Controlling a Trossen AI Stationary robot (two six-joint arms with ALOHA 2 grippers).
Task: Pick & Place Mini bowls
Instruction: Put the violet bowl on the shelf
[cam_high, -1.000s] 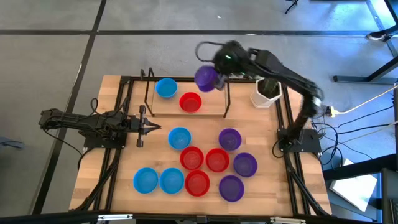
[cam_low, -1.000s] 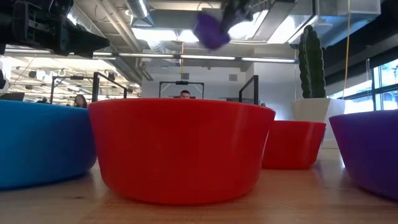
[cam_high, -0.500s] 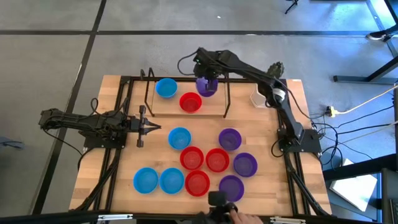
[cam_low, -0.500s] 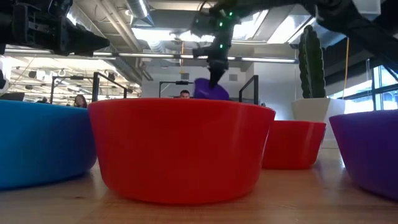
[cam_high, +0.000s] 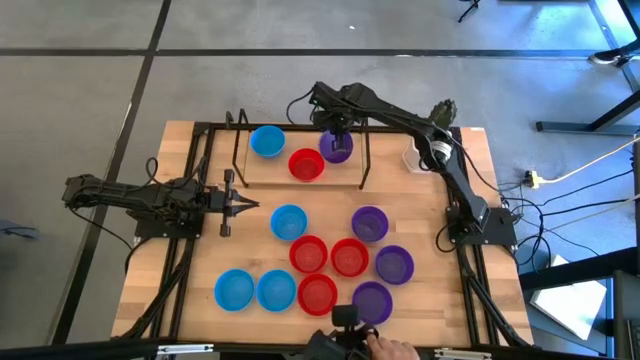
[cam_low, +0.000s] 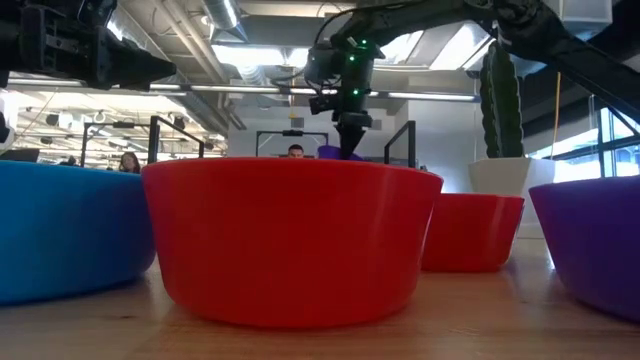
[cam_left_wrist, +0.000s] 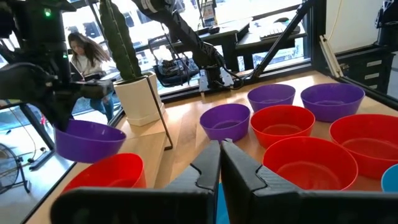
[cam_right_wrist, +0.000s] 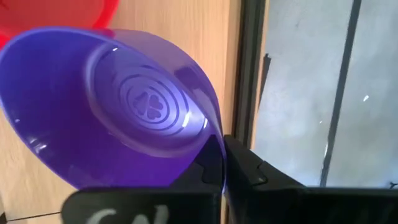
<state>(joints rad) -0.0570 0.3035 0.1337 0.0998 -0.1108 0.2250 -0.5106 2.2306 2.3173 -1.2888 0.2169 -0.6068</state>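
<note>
Right gripper (cam_high: 337, 128) clamps the rim of a purple mini bowl (cam_high: 337, 147) at the table's far edge.

From above, that bowl sits just beside a red bowl (cam_high: 306, 164); the left gripper (cam_high: 245, 205) waits at the left with its fingers together. Low down, the right gripper hangs behind a big red bowl (cam_low: 290, 238). Its wrist camera shows fingers (cam_right_wrist: 239, 165) pinching the purple rim.

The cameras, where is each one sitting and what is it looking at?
High view: above the table, looking straight down; both arms show.
Low view: at table-top height, behind a red bowl; the right arm comes in from above.
Left wrist view: on the left arm, over its shut end effector, facing bowls.
Right wrist view: on the right arm; its end effector pinches the purple bowl.
Shared: that purple bowl shows in every view.
</note>
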